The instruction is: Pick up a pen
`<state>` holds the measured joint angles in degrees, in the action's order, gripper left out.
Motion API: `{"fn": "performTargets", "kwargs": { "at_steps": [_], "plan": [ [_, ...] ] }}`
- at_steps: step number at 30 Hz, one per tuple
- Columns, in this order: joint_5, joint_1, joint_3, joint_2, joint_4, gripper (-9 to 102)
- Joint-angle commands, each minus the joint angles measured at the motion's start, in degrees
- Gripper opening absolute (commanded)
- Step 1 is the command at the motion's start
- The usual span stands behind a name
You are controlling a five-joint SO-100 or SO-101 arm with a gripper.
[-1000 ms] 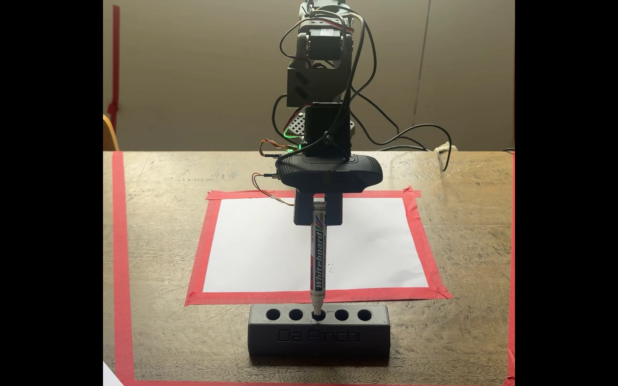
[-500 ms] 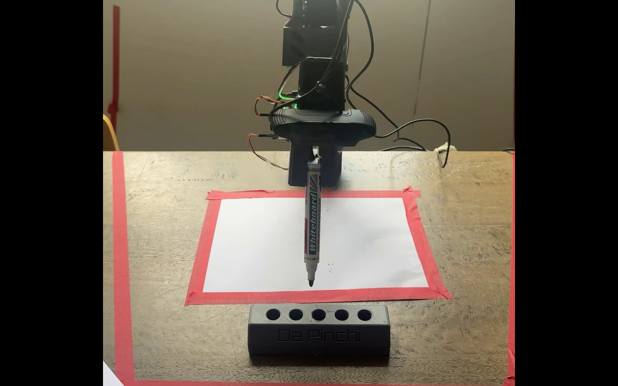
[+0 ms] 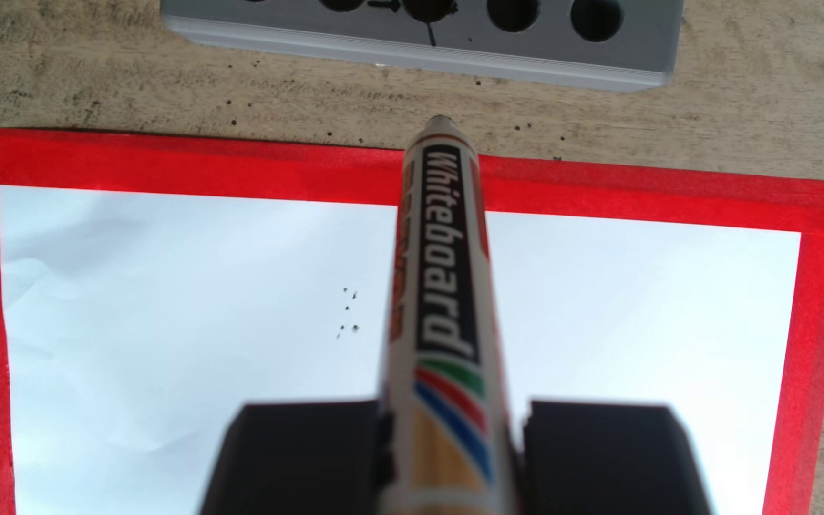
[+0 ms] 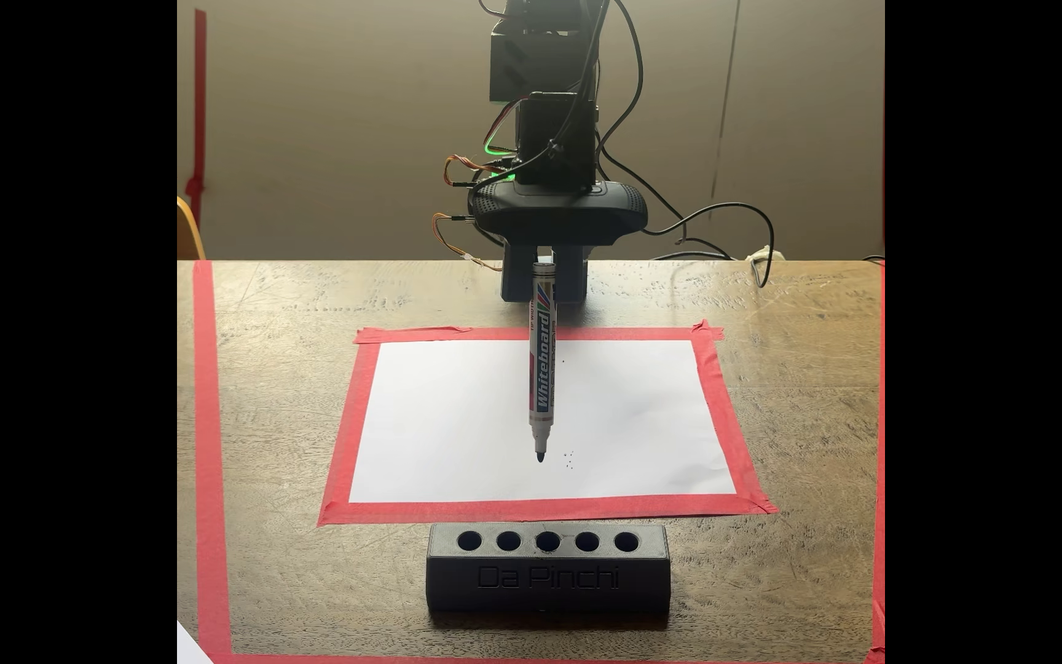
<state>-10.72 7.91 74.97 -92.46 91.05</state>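
While the pen hangs in the air, this is how things look:

Pen: the pen point(image 4: 542, 357) is up off the table, near the middle of the fixed view. It points almost straight down, dark tip at the bottom.

Pen in the wrist view: the pen point(image 3: 442, 277) runs from the bottom middle of the frame up to the upper middle. The word "Whiteboard" and the red, green and blue stripes can be read on it.

Gripper: the gripper point(image 4: 544, 281) pinches the top part of the pen. In the wrist view, the gripper point(image 3: 449, 460) shows as two black blocks at the bottom, one on each side of the pen, pressed against it.

Holder: the dark block with five round holes point(image 4: 547, 568) sits at the lower middle of the fixed view. All five holes look empty. In the wrist view its gray top point(image 3: 301, 34) lies along the upper edge.

Paper: a white sheet point(image 4: 452, 421) with red tape around it lies on the table, under the pen tip. The tip does not seem to touch it.

Done so far: the pen is out of the holder and lifted, so the pick-up looks done.

Left to do: maybe nothing but keeping a firm hold.

Worry: the pen is held only near its top, so it could swing or slip.
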Motion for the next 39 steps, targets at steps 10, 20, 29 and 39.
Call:
{"fn": "performTargets", "kwargs": {
  "at_steps": [10, 20, 29, 39],
  "plan": [
    [-0.4, 0.5, -2.2, -5.5, 3.4, -1],
    [-0.4, -0.1, -2.1, -10.7, 3.7, -1],
    [-0.4, 0.3, 11.3, -19.6, 3.3, -1],
    [-2.5, 0.4, 22.8, -31.6, 6.6, -1]
  ]
}}
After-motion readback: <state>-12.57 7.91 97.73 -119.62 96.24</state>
